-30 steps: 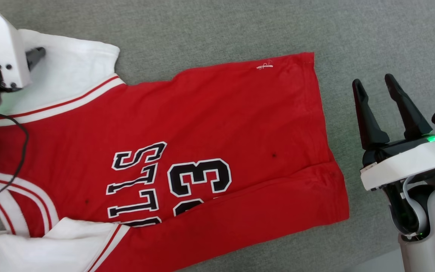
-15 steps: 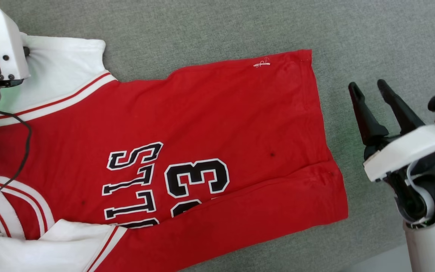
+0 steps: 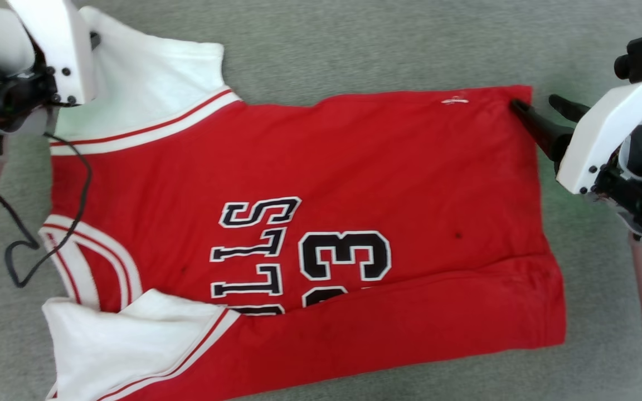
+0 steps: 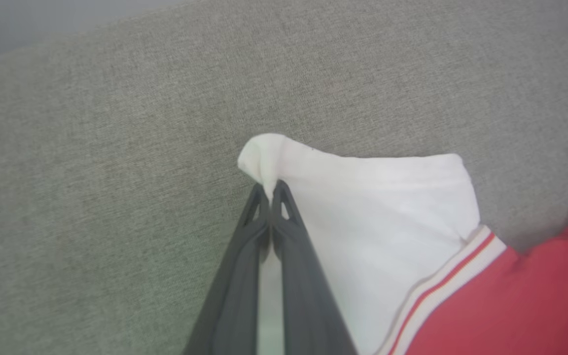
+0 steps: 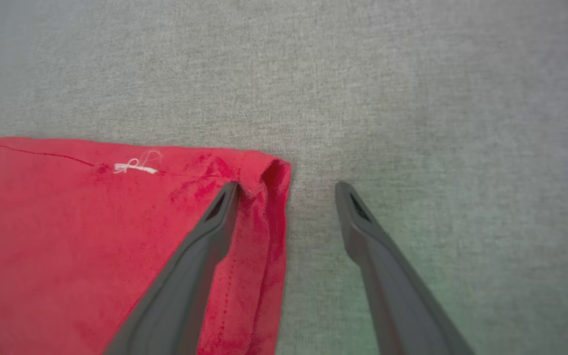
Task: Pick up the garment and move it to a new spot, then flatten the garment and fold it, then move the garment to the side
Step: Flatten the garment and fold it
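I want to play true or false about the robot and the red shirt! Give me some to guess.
1. The left hand is pinched shut on a corner of the jersey's white sleeve. True.
2. The right hand is squeezed shut on the red hem. False: its fingers are spread apart, one over the jersey's red corner and one over the gray surface.
3. The jersey is blue with black sleeves. False: it is red with white sleeves.
4. A folded strip of red cloth hides part of the number. True.
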Tool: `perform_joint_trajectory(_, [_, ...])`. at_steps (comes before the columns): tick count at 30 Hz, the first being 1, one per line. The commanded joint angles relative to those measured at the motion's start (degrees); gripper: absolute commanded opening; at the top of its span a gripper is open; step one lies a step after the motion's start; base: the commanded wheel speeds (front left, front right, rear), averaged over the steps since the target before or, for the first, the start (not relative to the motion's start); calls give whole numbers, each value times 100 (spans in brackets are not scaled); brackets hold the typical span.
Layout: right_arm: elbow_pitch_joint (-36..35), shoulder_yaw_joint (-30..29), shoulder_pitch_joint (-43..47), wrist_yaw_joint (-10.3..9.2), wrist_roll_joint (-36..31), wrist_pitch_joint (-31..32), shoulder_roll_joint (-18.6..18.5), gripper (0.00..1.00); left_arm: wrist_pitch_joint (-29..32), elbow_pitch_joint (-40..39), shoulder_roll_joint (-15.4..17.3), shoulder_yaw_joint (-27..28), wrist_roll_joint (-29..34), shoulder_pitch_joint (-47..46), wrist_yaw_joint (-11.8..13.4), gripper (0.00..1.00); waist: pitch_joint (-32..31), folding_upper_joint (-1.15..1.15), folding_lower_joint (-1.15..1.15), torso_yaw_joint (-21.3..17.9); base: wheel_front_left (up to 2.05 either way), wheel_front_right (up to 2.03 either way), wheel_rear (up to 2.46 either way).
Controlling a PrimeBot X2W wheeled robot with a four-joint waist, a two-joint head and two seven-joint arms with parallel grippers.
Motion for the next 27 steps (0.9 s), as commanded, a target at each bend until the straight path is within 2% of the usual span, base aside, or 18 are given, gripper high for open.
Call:
perform_joint_trajectory(1, [149,-32,-141,-2,-54,148,-76,100,-64,-48,-73,-12,27,-73,-46,0,34,0,-1,172,0,0,0])
perform_joint_trajectory(3, [424,-42,-254,-2,-113,452,-71,100,-147,-102,-109,-38,68,-122,-95,0,58,0,-1,263,0,0,0])
perform_joint_trajectory(4, [774,-39,-325,-2,-249,754,-65,100,-234,-158,-183,-70,86,-134,-153,0,78,0,-1,356,0,0,0])
perform_joint_trajectory(5, [1083,48,-273,-3,-277,1067,23,81,-290,-188,-225,-91,57,-86,-220,0,73,0,-1,405,0,0,0])
perform_joint_trajectory(6, [1140,88,-265,-3,-275,1146,39,29,-304,-184,-226,-93,52,-69,-233,0,68,0,-1,418,0,0,0])
perform_joint_trajectory(7, [1165,114,-263,-3,-268,1184,43,0,-317,-177,-228,-97,41,-50,-241,0,62,0,-1,429,0,0,0])
perform_joint_trajectory(14, [822,134,-393,-3,-235,933,-175,0,-541,-198,-187,-39,-26,132,-330,0,-120,0,-1,483,0,0,0])
perform_joint_trajectory(19, [338,126,-146,-3,-237,609,-409,0,-993,-295,-149,62,-130,563,-391,0,-589,0,-1,575,0,0,0])
perform_joint_trajectory(23, [-18,124,379,-3,-190,502,-516,0,-1370,-551,-27,226,-335,1279,-324,0,-1076,0,-1,660,0,0,0])
perform_joint_trajectory(27, [-271,-26,1084,-3,-128,478,-540,0,-1684,-980,176,392,-571,2148,-139,0,-1550,0,-1,785,0,0,0])
